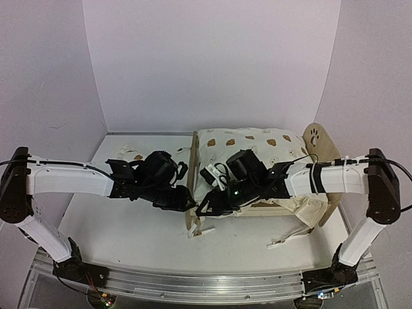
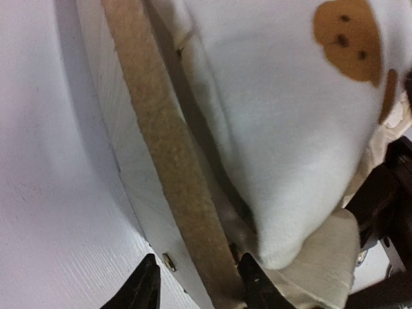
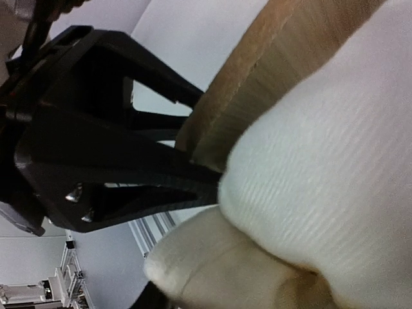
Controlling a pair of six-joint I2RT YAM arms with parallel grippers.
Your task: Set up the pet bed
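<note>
We're about to steady the pet bed [image 1: 322,151] mid-table, with the left gripper [image 2: 196,286] jaws closing around its end board. The right gripper [image 1: 211,203] is working at the cushion [image 1: 257,138] corner - jaws partly open. We're aiming to tuck slowly - frame not yet held.

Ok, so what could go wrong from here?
The left gripper is closing around only the pet bed footboard's corner; it may slip or tip the frame. The bear-print cushion bulges over that edge and the right gripper crowds close, so the fingers could snag fabric or collide.
</note>
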